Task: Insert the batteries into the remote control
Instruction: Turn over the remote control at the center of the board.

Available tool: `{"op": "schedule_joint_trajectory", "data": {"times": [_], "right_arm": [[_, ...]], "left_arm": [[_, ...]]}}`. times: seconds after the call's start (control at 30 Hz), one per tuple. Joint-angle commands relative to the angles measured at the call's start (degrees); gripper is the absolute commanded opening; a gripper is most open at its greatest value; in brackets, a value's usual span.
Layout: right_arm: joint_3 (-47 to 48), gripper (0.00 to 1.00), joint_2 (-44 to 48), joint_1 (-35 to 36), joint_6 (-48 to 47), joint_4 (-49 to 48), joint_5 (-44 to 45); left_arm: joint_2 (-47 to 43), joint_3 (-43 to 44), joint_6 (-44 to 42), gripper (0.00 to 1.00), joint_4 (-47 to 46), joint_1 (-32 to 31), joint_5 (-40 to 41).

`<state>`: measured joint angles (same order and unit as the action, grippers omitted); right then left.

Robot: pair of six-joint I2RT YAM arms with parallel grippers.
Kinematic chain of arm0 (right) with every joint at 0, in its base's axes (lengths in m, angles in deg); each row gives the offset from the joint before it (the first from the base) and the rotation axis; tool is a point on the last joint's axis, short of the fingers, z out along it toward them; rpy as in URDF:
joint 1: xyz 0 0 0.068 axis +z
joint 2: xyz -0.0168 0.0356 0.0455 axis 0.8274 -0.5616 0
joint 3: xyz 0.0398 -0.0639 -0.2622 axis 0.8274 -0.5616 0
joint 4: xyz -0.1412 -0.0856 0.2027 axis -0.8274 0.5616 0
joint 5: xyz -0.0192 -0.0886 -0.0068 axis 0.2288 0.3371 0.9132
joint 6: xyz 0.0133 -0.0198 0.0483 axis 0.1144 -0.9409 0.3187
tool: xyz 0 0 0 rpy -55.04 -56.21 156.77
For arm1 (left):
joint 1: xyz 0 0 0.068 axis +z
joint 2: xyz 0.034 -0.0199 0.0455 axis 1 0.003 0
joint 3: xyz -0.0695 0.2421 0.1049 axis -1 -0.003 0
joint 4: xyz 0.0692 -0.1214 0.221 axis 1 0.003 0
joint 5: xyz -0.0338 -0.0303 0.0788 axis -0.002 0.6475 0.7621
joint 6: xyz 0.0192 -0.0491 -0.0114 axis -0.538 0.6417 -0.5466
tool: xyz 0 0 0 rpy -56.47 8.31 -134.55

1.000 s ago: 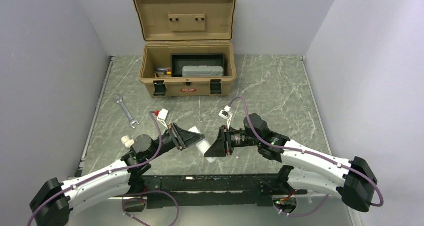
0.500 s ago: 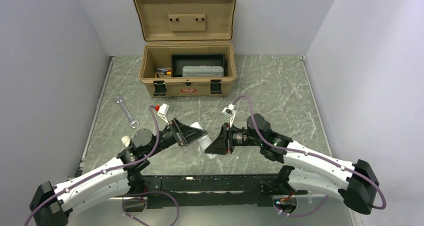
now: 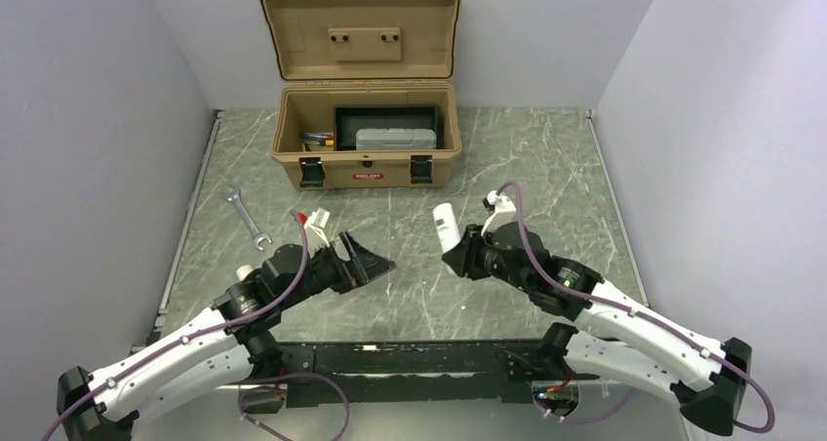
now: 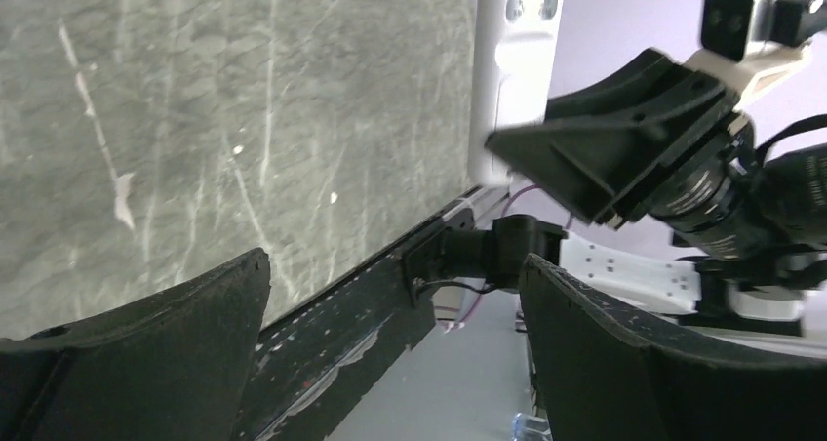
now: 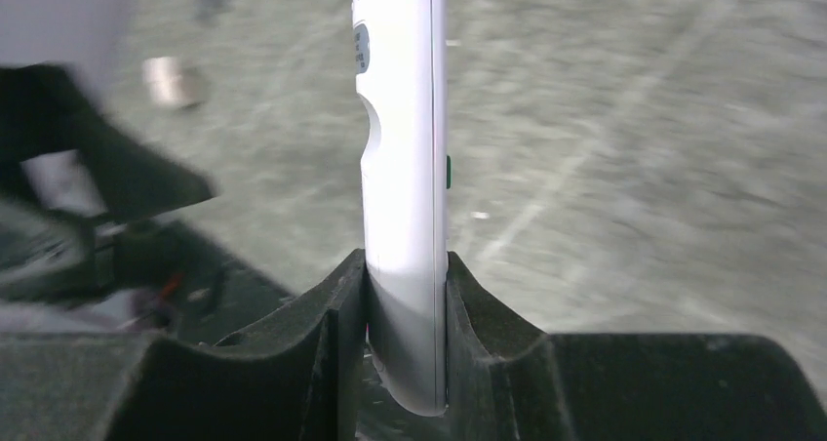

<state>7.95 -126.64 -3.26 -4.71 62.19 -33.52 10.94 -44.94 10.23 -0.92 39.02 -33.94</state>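
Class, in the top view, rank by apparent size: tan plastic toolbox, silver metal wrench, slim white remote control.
1. Tan plastic toolbox.
2. Silver wrench and white remote control: too alike to rank.

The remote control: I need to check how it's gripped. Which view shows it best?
Right wrist: the remote control stands close-up at mid-frame, clamped in the right gripper. Top external shows only its white end poking out; left wrist shows a strip beside that gripper.

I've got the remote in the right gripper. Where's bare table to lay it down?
Bare table right of the toolbox, and the strip between the left gripper and right gripper. Crowded at left: the wrench lies there.
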Motion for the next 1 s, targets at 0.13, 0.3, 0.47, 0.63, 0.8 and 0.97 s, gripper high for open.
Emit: {"op": "schedule_joint_trajectory", "data": {"times": [0.13,0.3,0.47,0.63,0.8,0.97], "right_arm": [[13.9,0.0,-16.1,-0.2,-5.6,22.2,25.6],[11.0,0.0,-24.6,0.0,-14.2,12.5,30.9],[12.3,0.0,-35.5,-0.1,-25.2,7.1,29.6],[11.0,0.0,-40.6,-0.2,-28.6,0.3,24.7],[13.6,0.0,-45.6,-0.2,-28.1,1.7,22.6],[15.7,0.05,-48.7,-0.2,-25.2,2.9,17.9]], "left_arm": [[0.6,3.9,-2.6,0.99,6.4,-0.1,1.3],[-0.7,3.9,-3.9,1.0,6.6,0.0,2.9],[-2.9,3.3,-4.1,0.99,6.5,0.0,3.5],[-4.7,1.4,-3.1,1.0,4.9,0.1,3.3],[-6.0,1.3,-3.0,1.0,6.8,0.1,4.0],[-6.6,1.4,-3.2,1.0,7.7,0.1,4.6]]}}
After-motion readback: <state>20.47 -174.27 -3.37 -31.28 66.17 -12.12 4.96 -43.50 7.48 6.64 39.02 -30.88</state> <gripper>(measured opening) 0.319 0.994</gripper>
